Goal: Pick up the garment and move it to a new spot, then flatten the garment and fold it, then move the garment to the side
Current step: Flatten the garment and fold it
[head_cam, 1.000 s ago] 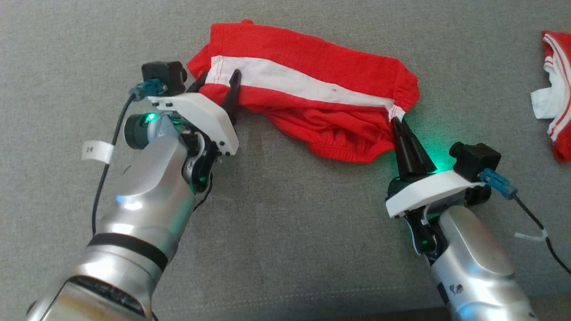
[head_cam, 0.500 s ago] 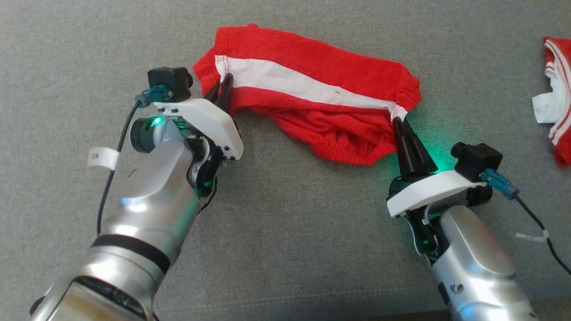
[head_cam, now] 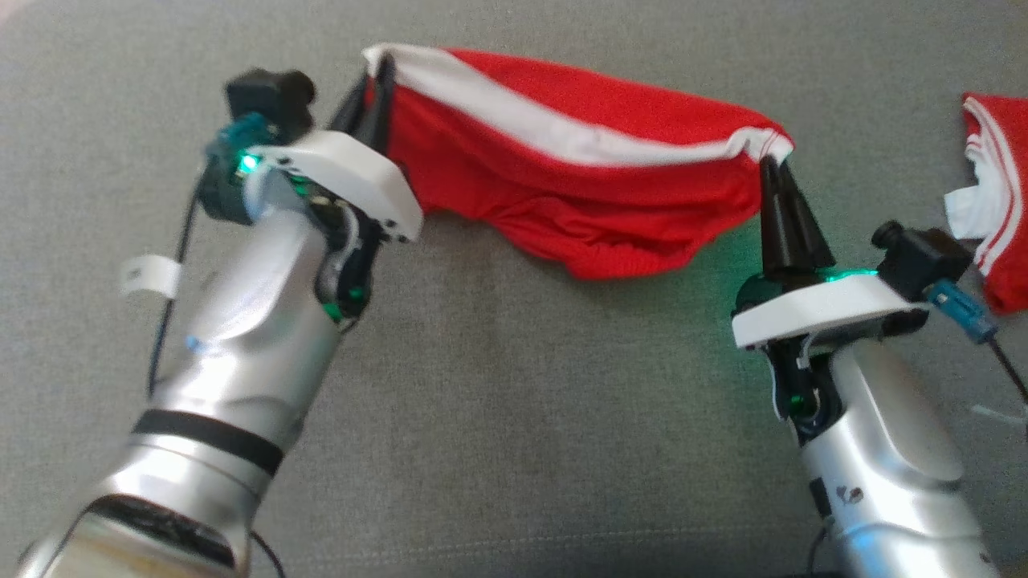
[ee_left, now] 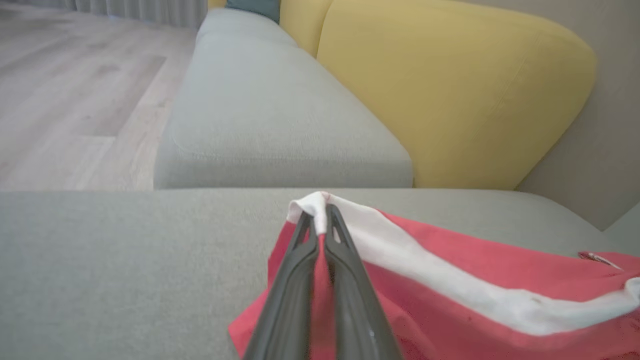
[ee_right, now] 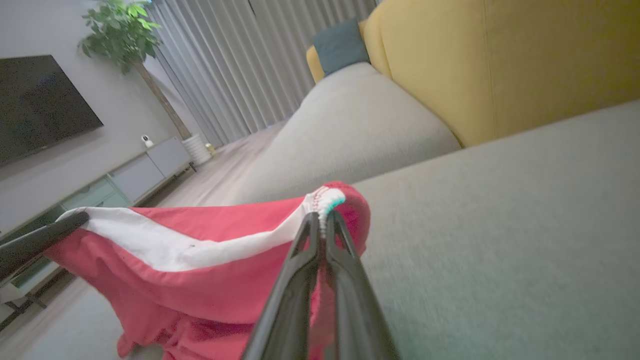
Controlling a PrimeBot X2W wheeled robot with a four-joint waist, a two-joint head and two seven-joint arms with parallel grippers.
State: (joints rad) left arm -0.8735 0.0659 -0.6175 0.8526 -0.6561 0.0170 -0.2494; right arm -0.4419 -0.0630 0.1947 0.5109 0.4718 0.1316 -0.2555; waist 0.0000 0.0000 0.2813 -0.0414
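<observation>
My left gripper (head_cam: 376,84) is clenched on one end of the white band (head_cam: 554,136) of the garment (head_cam: 578,197), at about 10 o'clock in the head view. My right gripper (head_cam: 771,168) is clenched on the band's other end, at about 2 o'clock. The garment hangs between them across 12 o'clock, raised off the grey sofa seat (head_cam: 498,401). Its band sags in a shallow curve and the red mesh sags below in loose folds.

I judge that I hold it by these two corners so the cloth's own weight pulls it open. A pinch at each end of the firmest edge spreads it wide and makes it easy to carry and lay down flat. Whether the lowest folds clear the seat I cannot tell.

In my left wrist view the pinch takes in only the tip of the band, so a hard tug might slip it. A second red and white garment (head_cam: 992,209) lies at 3 o'clock, well apart from my load, and the new spot should avoid it.
</observation>
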